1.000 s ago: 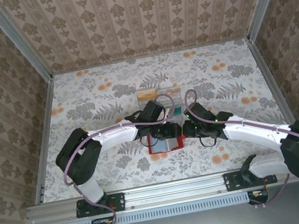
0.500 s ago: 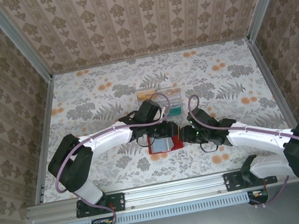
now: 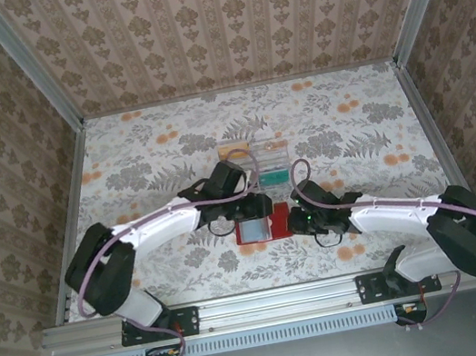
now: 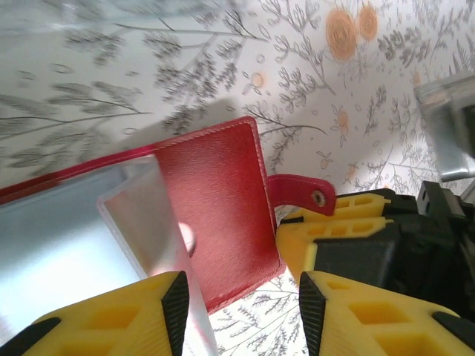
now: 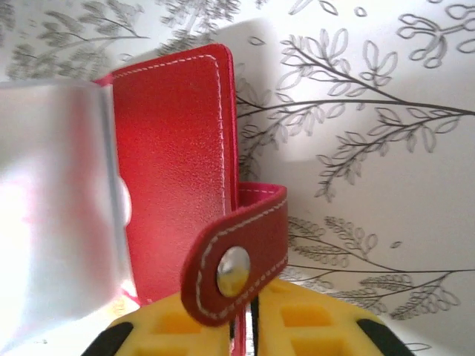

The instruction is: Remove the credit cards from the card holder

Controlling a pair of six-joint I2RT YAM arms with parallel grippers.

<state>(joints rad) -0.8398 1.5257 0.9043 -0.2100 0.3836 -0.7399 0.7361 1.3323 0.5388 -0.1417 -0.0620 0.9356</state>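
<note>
The left arm reaches in from the left of the card holder (image 3: 263,227), and the left gripper (image 3: 256,209) hangs over the holder's left half. In the left wrist view its yellow fingers (image 4: 111,322) are spread wide with nothing pinched between them. The left finger is beside the lower edge of the whitish clear plastic sleeve.

That sleeve rises at a slant out of the holder's grey-blue inside (image 4: 52,252). Its upper corner is lifted clear and its lower part runs down toward the left finger.

The card holder lies open on the floral table (image 3: 142,158), just in front of the clear compartment tray (image 3: 258,163). Its red leather flap lies flat to the right of the sleeve.

From the flap's right edge the closing tab (image 5: 237,256) sticks out, its metal snap facing up.

Right of the holder, the right gripper (image 5: 251,322) comes in low over the table. Its two yellow fingers are pressed almost together, and a thin red strip of the holder's edge is clamped between them, just under the tab.
</note>
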